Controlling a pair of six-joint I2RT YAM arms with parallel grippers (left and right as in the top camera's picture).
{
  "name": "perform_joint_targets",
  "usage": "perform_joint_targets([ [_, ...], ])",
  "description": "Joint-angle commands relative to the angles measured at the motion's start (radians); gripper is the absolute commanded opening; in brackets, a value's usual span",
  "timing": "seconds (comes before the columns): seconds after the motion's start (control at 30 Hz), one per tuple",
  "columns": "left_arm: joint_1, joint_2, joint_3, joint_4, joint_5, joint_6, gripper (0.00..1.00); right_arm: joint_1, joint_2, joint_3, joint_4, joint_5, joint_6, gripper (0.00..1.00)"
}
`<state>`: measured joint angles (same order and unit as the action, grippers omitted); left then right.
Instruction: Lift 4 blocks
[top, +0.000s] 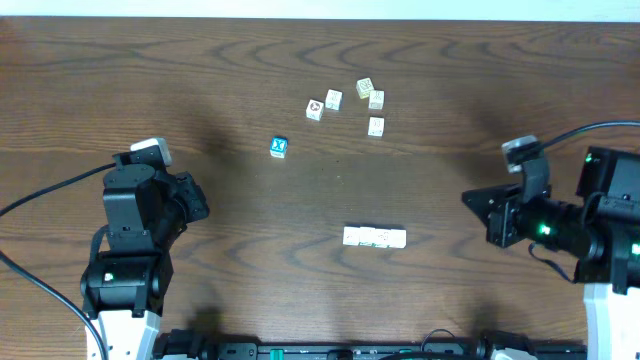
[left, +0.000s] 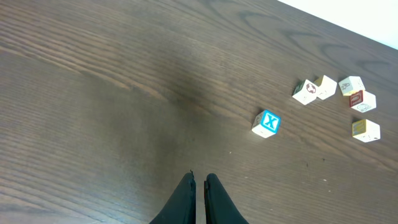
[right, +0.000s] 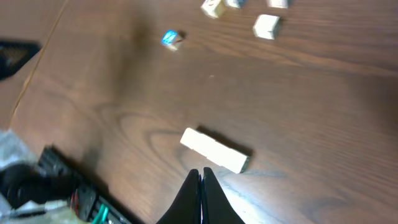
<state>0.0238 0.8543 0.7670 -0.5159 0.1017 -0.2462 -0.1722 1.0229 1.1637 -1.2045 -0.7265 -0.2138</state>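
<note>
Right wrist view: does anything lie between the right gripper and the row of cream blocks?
Nothing visible does. The shut right gripper points at the row of blocks just ahead, with only bare table between them. The blue-faced cube and the loose cubes lie far beyond the row.

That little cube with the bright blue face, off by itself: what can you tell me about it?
The blue-faced cube is a small block, seemingly wood, with cream sides and a bright blue top face bearing a white X. It sits flat on the dark wooden table, turned slightly askew to the grain. Nothing touches it: the nearest cream cubes lie apart from it in a loose cluster.
</note>
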Motion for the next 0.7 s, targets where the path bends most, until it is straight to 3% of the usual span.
perform_joint_targets([
  [0.0,-0.003,-0.006,-0.002,0.003,-0.017,0.017,0.08,0.09,-0.054,0.005,-0.016,-0.025,-0.069,0.01],
  [0.33,-0.003,-0.006,-0.002,0.002,-0.016,0.017,0.08,0.163,-0.226,0.009,-0.065,-0.015,-0.098,0.01],
  [0.67,-0.003,-0.007,-0.002,0.003,-0.042,0.017,0.08,0.163,-0.405,0.009,0.055,0.497,0.144,0.01],
])
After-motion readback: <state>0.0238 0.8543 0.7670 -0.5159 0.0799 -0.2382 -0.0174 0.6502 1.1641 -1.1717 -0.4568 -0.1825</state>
